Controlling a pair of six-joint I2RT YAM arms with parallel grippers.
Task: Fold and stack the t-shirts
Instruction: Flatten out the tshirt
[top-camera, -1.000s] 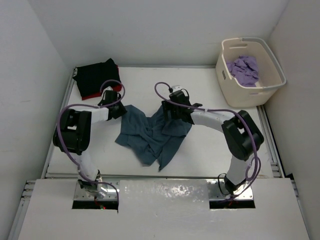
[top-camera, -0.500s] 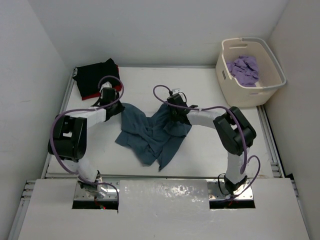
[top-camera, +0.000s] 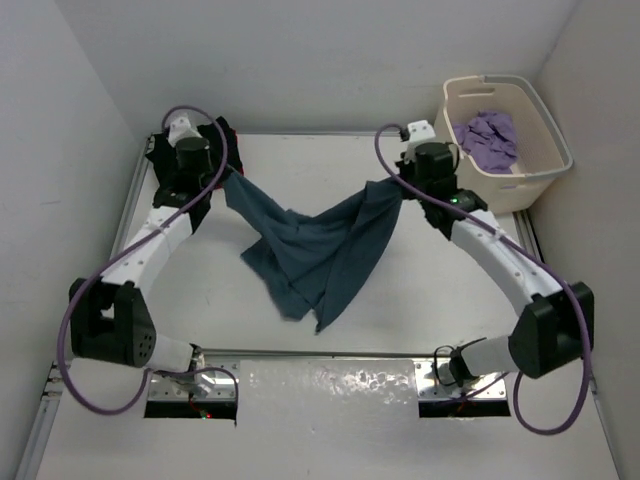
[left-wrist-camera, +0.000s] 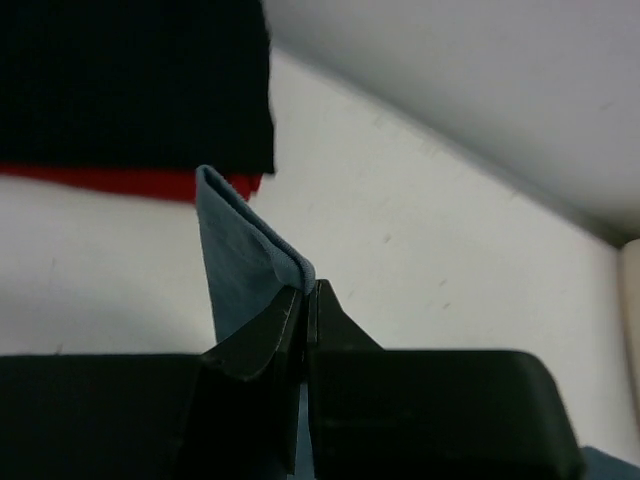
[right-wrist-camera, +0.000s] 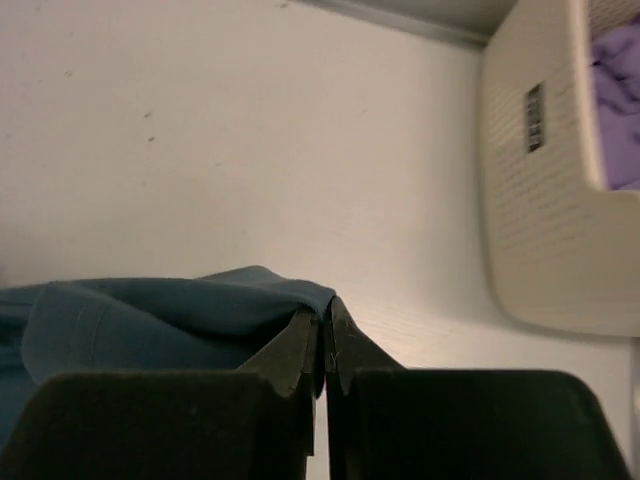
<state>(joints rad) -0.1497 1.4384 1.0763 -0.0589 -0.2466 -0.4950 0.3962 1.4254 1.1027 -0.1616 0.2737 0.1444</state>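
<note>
White walls (top-camera: 300, 60) box in a white counter (top-camera: 330, 160) on three sides, so it's a pretty plain backdrop. Biggest things in view are the two arms. The left arm (top-camera: 150, 240) reaches up the left side toward the far left corner, and the right arm (top-camera: 500, 255) reaches up the right side toward the far right.

Strung between them is the slate blue-grey shirt (top-camera: 315, 250). It's lifted at two spots and sags in a V in the middle. The rest is bunched and hangs toward the middle of the counter, where the lower end looks to rest on the surface.

The left jaws are pinched tight on a folded edge of it; in the left wrist view the fabric sticks up from between the tips. Same deal with the right jaws, clamped on another edge of the shirt with no gap showing.

Next down in size, a cream tub (top-camera: 485, 190) sits at the far right corner, just beside the right wrist. Over in the far left corner a black shirt (left-wrist-camera: 130, 80) lies folded on top of a red shirt (left-wrist-camera: 120, 183), with only a red strip poking out under it. The left jaws are right by that pile.

Smallest bit is the lavender shirt (top-camera: 488, 138), crumpled inside the tub.
</note>
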